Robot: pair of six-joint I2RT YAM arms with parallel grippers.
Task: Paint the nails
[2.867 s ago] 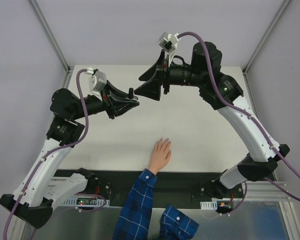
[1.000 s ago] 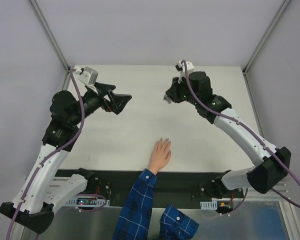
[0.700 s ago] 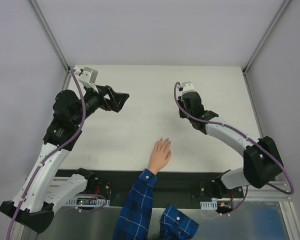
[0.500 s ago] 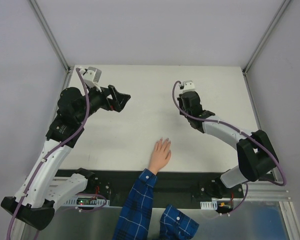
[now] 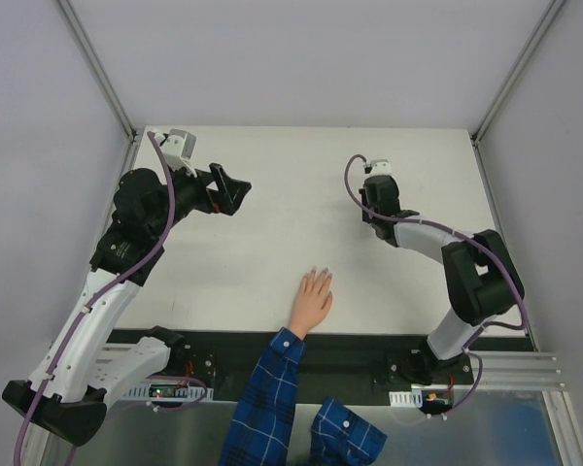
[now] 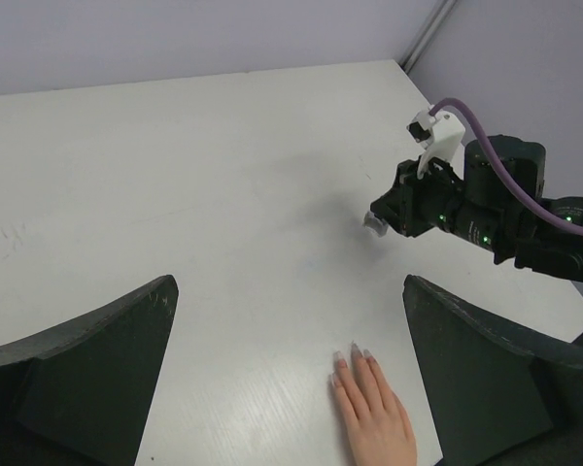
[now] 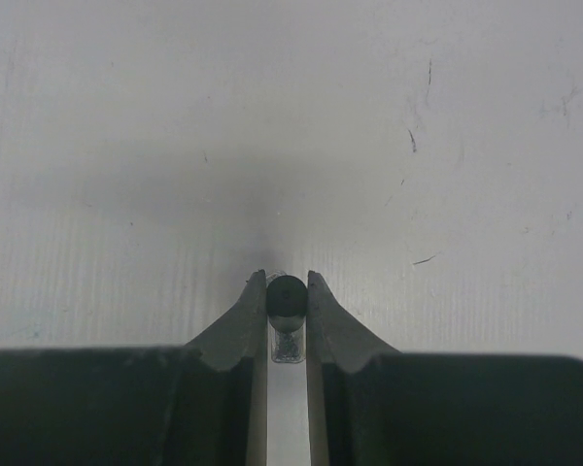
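Closest to me, between the two arm bases, I see a blue plaid sleeve reaching in over the near edge. Out of it comes a bare hand. It lies flat, palm down, on the white table, with the fingers close together and pointing away from me. The nails are tiny and pale, right at the fingertips. Nothing touches them. Both pincers are well apart from the hand, farther back on the table.

Past the hand and off to the right is my right pincer. It points down at the table. Its two fingers are almost together, and they pinch a little dark-topped thing between their tips. The top of it is round and black, and there is a small shiny bit under it. I cannot tell what it is, or if it touches the table.

Off to the left, about as far back, is my left pincer. It hangs above the table with its fingers spread as wide as they go. It holds nothing.

Beyond both pincers the table runs on, white with a few faint scratches, up to the gray walls.
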